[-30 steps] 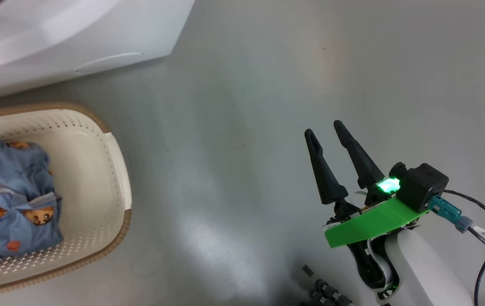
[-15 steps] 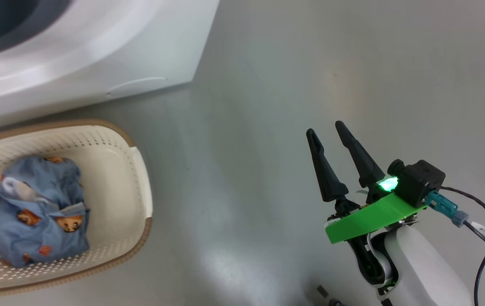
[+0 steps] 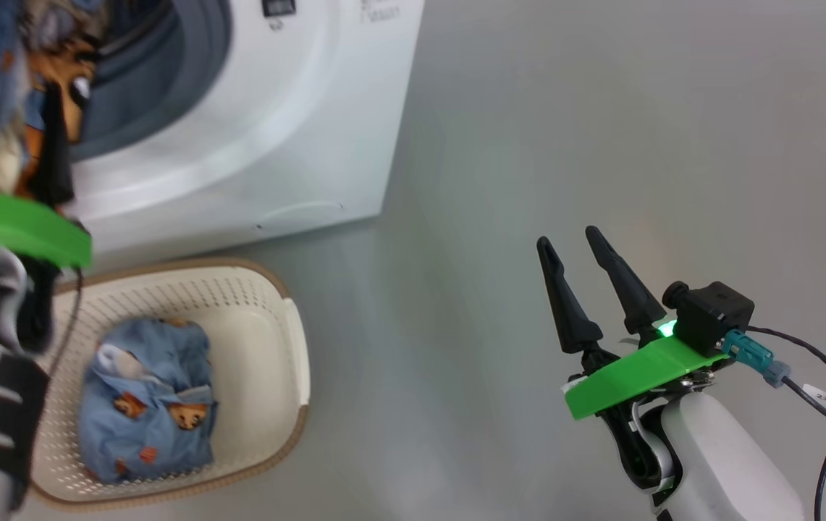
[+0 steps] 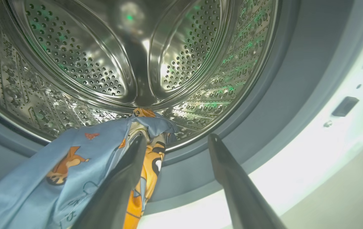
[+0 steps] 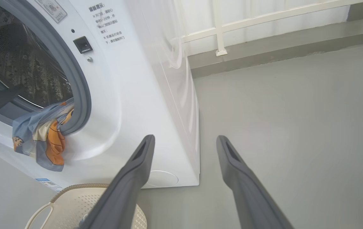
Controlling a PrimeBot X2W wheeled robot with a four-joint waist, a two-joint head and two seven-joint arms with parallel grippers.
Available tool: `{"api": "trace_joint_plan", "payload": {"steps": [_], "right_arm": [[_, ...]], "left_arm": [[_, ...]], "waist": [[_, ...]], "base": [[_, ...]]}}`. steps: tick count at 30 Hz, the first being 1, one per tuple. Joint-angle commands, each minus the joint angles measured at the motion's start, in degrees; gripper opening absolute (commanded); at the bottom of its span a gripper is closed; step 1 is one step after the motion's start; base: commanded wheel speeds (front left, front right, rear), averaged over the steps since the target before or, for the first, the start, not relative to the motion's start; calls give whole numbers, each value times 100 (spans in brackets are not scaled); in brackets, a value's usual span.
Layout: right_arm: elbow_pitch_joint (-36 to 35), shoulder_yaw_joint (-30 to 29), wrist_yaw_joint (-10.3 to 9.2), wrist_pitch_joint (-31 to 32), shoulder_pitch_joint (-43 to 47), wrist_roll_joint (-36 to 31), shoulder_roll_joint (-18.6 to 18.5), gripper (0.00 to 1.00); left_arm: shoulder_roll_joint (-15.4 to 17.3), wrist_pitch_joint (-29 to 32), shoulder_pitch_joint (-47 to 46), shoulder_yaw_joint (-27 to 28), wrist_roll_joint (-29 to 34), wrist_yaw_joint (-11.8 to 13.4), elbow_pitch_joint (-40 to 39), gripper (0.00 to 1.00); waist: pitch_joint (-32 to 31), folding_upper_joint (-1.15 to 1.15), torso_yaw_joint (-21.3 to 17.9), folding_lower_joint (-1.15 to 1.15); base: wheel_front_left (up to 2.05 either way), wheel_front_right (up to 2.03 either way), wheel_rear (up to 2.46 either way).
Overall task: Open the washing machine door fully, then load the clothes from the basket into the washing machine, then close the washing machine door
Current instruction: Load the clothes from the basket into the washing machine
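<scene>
Left gripper (image 4: 177, 136) wide at drum (image 4: 73, 63) mouth; blue printed garment (image 4: 73, 156) draped over gasket (image 4: 264, 111), likely needs push inward. Right gripper (image 3: 567, 236) wide, parked clear right.

A grey floor (image 5: 296, 127) meets a raised grey ledge (image 5: 296, 44) beneath a white railing (image 5: 218, 28).

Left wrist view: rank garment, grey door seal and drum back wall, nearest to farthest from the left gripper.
1. Garment: against one finger of the left gripper, view's left.
2. Grey door seal: just past the fingertips, below and right.
3. Drum back wall: deepest, upper view.
</scene>
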Motion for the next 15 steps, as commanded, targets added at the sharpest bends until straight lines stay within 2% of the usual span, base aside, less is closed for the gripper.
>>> {"api": "trace_joint_plan", "payload": {"steps": [1, 9, 15], "right_arm": [[-48, 49, 43, -47, 55, -69, -20, 100], [268, -131, 43, -47, 287, -194, -20, 100], [391, -194, 43, -47, 443, -239, -20, 100]], "left_arm": [[200, -31, 238, 208, 63, 4, -247, 100], [-81, -31, 1530, 596, 364, 5, -960, 100], [-284, -31, 2452, 987, 623, 116, -1600, 100]], "waist": [[-573, 0, 328, 0], [-1368, 0, 618, 0], [-1805, 0, 728, 0]], "base": [[0, 0, 0], [0, 0, 0], [0, 0, 0]]}}
